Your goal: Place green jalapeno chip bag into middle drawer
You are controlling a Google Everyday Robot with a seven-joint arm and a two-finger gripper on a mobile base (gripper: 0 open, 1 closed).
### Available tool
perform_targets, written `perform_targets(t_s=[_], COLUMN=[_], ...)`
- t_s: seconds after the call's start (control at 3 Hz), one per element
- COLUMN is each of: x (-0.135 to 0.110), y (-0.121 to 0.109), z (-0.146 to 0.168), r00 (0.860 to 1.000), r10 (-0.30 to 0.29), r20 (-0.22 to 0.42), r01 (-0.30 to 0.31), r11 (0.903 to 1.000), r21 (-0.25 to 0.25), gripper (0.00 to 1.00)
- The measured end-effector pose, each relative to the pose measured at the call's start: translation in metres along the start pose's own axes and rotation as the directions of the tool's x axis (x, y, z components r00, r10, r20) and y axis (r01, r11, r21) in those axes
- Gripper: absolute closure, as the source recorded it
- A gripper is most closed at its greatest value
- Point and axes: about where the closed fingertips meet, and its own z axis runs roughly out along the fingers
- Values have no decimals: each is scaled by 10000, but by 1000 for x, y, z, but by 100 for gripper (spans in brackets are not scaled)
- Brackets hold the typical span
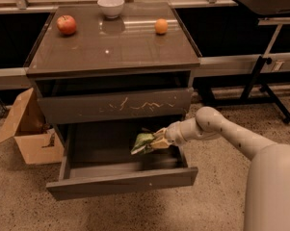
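The green jalapeno chip bag is a crinkled light-green bag in the right part of the open middle drawer. My gripper reaches in from the right on a pale arm and is letting go of the bag's right end. The bag is inside the drawer opening. The drawer is pulled out toward me, with its plain grey front panel at the bottom. Above it is a closed drawer front with whitish scratches.
On the cabinet top stand a red apple, a white bowl and an orange. An open cardboard box sits on the floor to the left. A black table stand is at the right.
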Motion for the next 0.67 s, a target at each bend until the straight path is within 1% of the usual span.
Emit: perform_targets(t_s=[0.33, 0.67], x=[7, 7], y=[-4, -4], z=[3, 3], r00=[9998, 9998], r10=[205, 204], r20=[14, 17], r01=[-205, -205], r11=[9998, 9998], r21=[53, 55], gripper=[33, 10])
